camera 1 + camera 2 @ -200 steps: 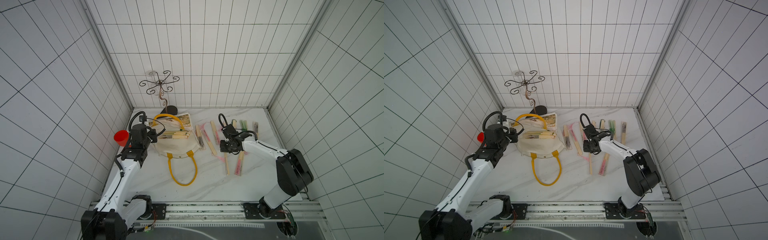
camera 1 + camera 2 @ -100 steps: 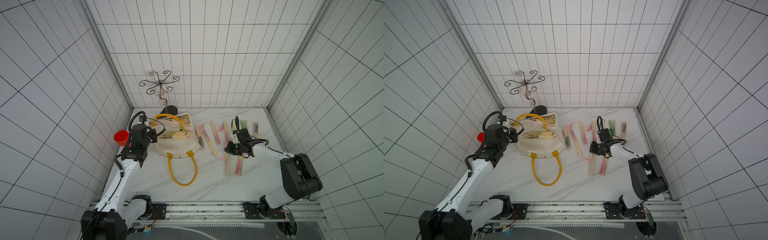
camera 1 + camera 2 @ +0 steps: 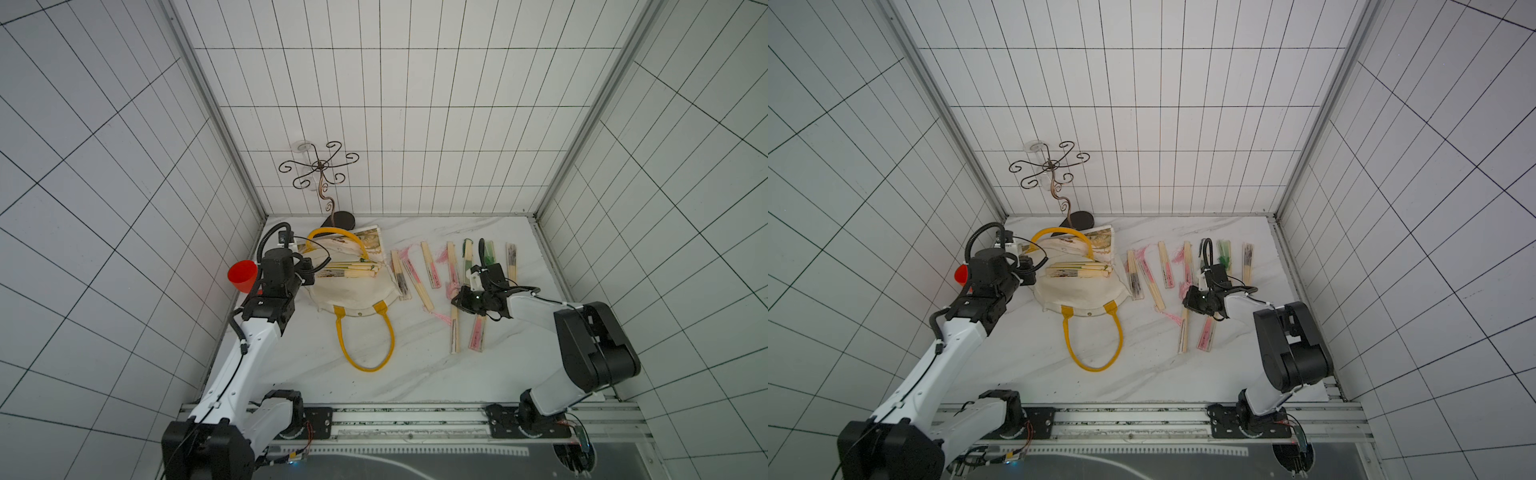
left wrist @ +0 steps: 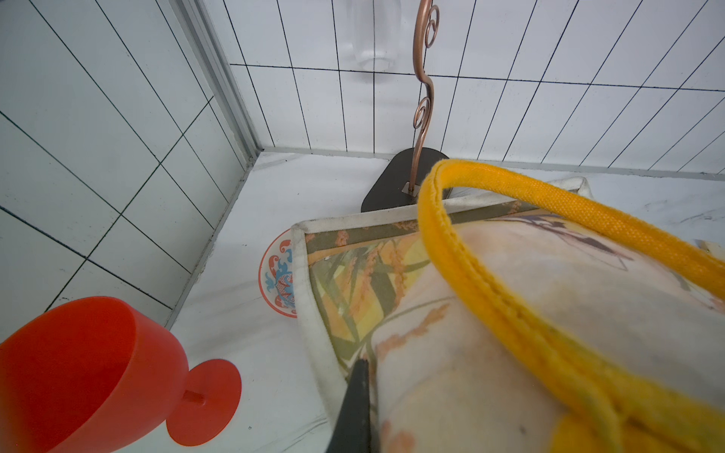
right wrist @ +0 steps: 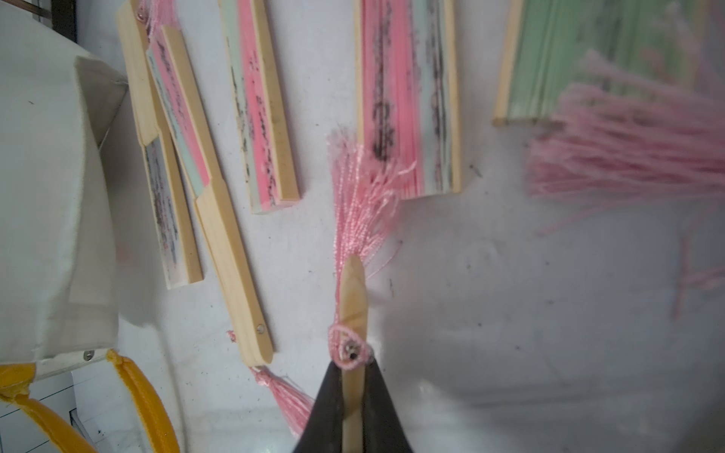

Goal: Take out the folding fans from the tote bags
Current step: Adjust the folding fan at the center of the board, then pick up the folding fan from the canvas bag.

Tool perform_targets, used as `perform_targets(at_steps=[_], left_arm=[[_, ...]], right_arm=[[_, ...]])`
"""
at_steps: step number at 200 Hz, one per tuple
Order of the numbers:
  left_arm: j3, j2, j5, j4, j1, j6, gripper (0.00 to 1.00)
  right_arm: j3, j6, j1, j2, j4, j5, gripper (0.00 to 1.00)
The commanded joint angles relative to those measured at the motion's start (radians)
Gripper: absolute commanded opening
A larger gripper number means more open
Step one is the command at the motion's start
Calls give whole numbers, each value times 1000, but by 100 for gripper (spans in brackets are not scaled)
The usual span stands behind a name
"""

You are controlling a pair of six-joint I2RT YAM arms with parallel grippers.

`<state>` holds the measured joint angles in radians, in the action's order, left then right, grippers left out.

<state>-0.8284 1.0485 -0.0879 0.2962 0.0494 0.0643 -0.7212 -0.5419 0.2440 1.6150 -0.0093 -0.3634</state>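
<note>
The cream tote bag (image 3: 353, 293) (image 3: 1079, 293) lies at the back left with its mouth facing up. Its yellow handles (image 4: 549, 219) are spread, and a few folding fans (image 3: 353, 268) still lie in the mouth. My left gripper (image 3: 309, 276) (image 4: 367, 362) is shut on the bag's printed edge (image 4: 337, 313). Several fans (image 3: 432, 266) (image 5: 259, 117) lie in a row on the table to the right. My right gripper (image 3: 459, 300) (image 5: 352, 376) is shut on the pivot end of a bamboo fan (image 5: 353, 298) (image 3: 456, 332) with a pink tassel. That fan is low over the table beside another pink fan (image 3: 477, 334).
A red plastic goblet (image 3: 242, 276) (image 4: 78, 372) stands by the left wall. A curly wire stand (image 3: 320, 183) rises behind the bag on a dark base (image 4: 396, 180). A patterned plate (image 4: 278, 282) pokes out from under the bag. A yellow handle loop (image 3: 365, 340) lies toward the front.
My right arm has swung to the right, uncovering a fan in the row. Its gripper has shifted slightly right and forward with the fan. The left arm has not moved.
</note>
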Motion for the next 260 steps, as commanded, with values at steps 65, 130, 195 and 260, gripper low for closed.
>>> perform_targets(at_steps=[65, 130, 195, 260], left_arm=[[-41, -7, 4, -43, -5, 11, 0], [-41, -10, 4, -43, -4, 9, 0], [-43, -10, 23, -43, -5, 5, 0], [-43, -10, 51, -45, -4, 0, 0]], right_arm=[[77, 26, -26, -32, -33, 93, 24], [36, 65, -22, -187, -167, 132, 28], [-154, 124, 240, -317, -246, 262, 30], [-384, 359, 705, -149, -222, 626, 30]])
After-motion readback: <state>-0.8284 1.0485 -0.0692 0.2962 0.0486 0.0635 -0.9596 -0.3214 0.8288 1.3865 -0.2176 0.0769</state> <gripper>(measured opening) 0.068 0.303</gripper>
